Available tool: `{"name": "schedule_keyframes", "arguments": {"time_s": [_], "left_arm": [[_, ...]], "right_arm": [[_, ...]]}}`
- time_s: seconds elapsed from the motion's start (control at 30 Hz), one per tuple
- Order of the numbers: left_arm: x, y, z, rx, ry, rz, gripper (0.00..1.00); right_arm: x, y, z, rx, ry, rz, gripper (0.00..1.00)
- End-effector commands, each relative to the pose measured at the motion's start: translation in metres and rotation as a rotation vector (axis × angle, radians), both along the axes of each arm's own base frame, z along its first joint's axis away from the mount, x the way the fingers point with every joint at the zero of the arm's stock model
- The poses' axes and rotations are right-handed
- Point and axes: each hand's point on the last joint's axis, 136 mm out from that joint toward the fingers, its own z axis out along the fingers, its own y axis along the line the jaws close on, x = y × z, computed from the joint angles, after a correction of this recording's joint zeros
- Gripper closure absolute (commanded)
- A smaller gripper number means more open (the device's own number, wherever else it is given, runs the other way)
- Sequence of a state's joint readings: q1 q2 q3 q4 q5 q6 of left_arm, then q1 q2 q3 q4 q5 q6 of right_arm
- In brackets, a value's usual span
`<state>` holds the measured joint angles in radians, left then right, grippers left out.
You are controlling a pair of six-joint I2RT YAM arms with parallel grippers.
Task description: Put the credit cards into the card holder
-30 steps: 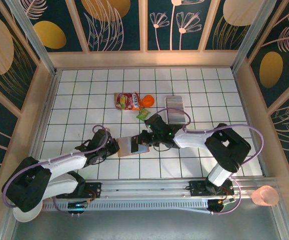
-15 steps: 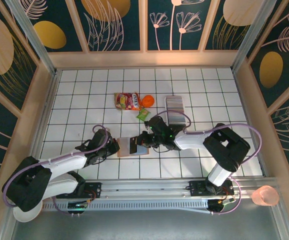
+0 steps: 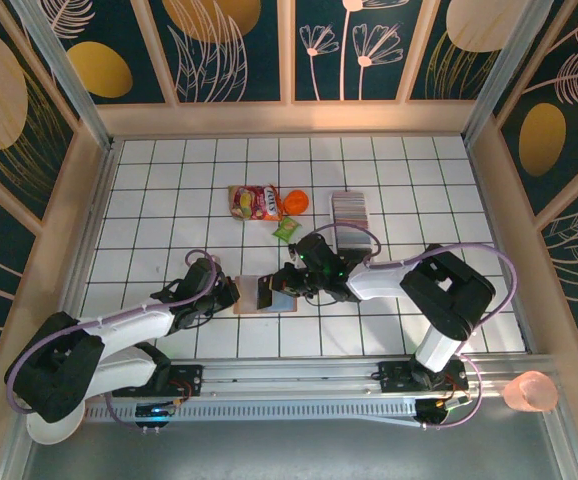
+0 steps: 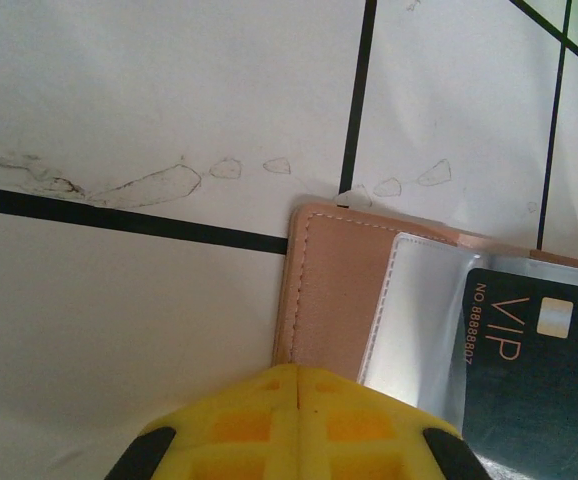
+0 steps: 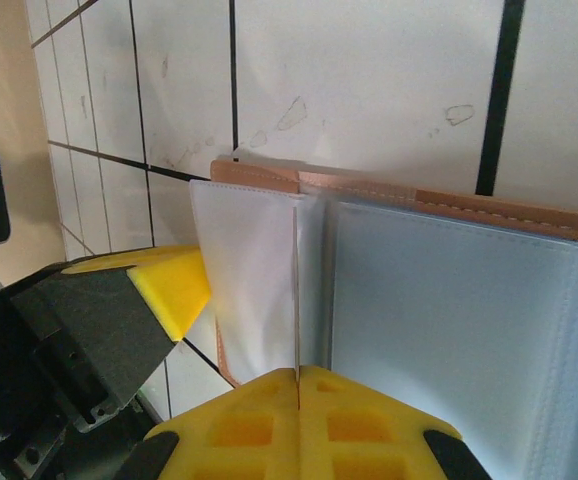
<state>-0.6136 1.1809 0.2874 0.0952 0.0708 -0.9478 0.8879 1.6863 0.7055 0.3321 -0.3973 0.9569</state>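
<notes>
My left gripper (image 4: 297,385), closed, rests at the edge of the open pink card holder (image 4: 331,290) at the front centre of the tabletop (image 4: 119,90). My right gripper (image 5: 297,380) pinches a dark credit card (image 4: 524,385) over a clear pocket (image 4: 419,310). The card could snag on the pocket lip and drag the holder. The left wrist view shows the card's face. The right wrist view shows it edge-on.
</notes>
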Motion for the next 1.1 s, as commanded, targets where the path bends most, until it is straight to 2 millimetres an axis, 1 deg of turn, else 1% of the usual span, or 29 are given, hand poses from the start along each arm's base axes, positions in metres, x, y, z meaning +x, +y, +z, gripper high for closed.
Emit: {"name": "schedule_keyframes", "arguments": {"time_s": [0.0,0.13,0.23,0.37,0.63,0.8,1.07], "left_arm": [[-0.006,0.009,-0.009,0.043,0.023,0.010,1.00],[-0.005,0.012,-0.006,0.047,0.012,0.027,1.00],[-0.003,0.010,-0.004,0.040,0.007,0.023,1.00],[-0.001,0.007,-0.002,0.031,0.002,0.020,1.00],[-0.005,0.008,-0.011,0.045,0.028,0.008,1.00],[-0.006,0.008,-0.012,0.043,0.030,0.003,1.00],[-0.007,0.010,-0.015,0.053,0.034,0.004,1.00]], "right_arm": [[0.001,-0.009,-0.010,-0.061,0.012,-0.035,1.00],[0.003,-0.019,-0.013,-0.115,-0.003,-0.053,1.00],[0.001,-0.019,-0.015,-0.114,0.003,-0.052,1.00],[0.001,-0.016,-0.014,-0.099,0.004,-0.043,1.00],[-0.002,-0.007,-0.015,-0.084,0.017,-0.019,1.00],[-0.003,0.000,-0.010,-0.065,0.012,-0.009,1.00],[-0.004,0.004,-0.010,-0.045,0.024,-0.007,1.00]]}}
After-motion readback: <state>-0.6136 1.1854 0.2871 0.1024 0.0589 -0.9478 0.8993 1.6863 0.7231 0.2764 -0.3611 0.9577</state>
